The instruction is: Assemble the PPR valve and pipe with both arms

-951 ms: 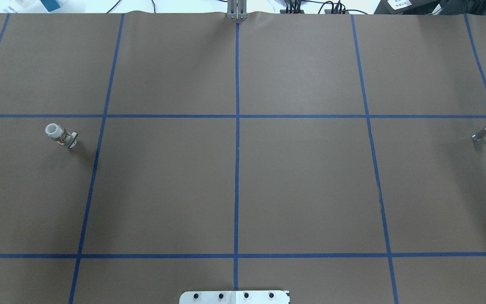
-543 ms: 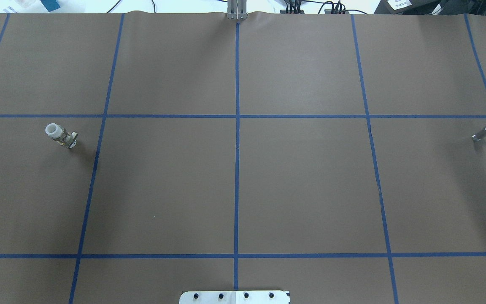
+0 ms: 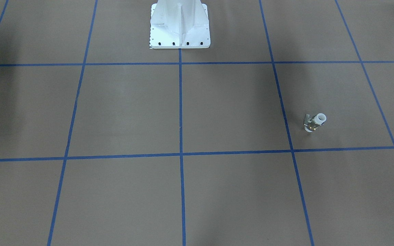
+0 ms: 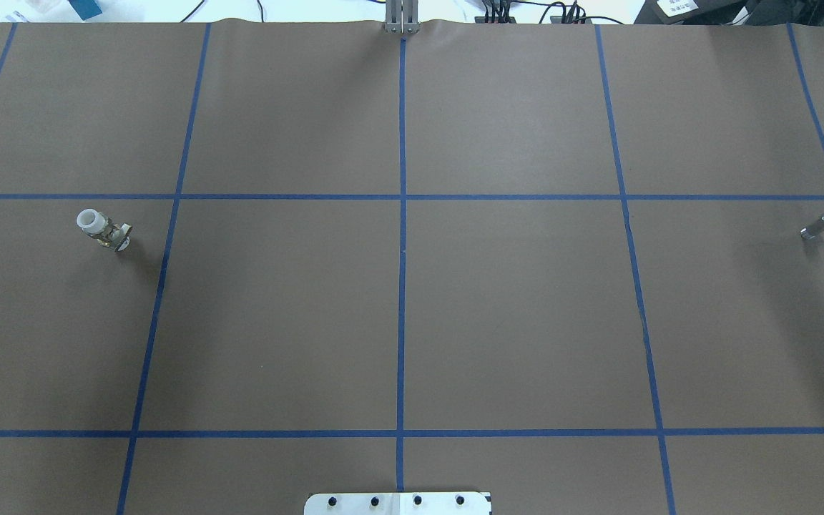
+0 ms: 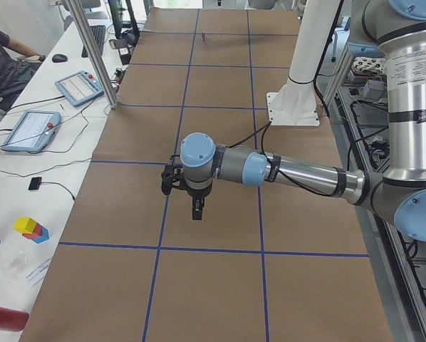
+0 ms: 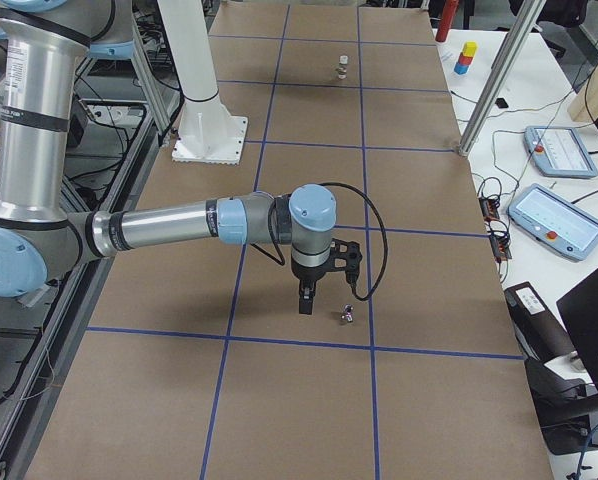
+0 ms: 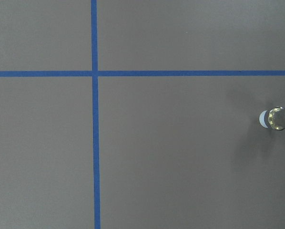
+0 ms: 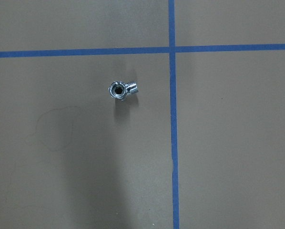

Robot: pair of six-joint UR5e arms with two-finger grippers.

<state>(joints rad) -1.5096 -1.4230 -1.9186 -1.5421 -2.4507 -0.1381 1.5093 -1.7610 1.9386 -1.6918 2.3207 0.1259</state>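
Brown tbl [image 6: 429, 280]: pipe [image 6: 347, 316] upright near R claw [image 6: 303, 303], not touching.

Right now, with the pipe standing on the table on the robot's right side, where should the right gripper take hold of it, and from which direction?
Grip the pipe across its round outer wall, just below the mouth, coming straight down from above. It stands upright with its open mouth facing up, so the wall is exposed all round. It is small and narrow, so a sideways approach would likely tip it.
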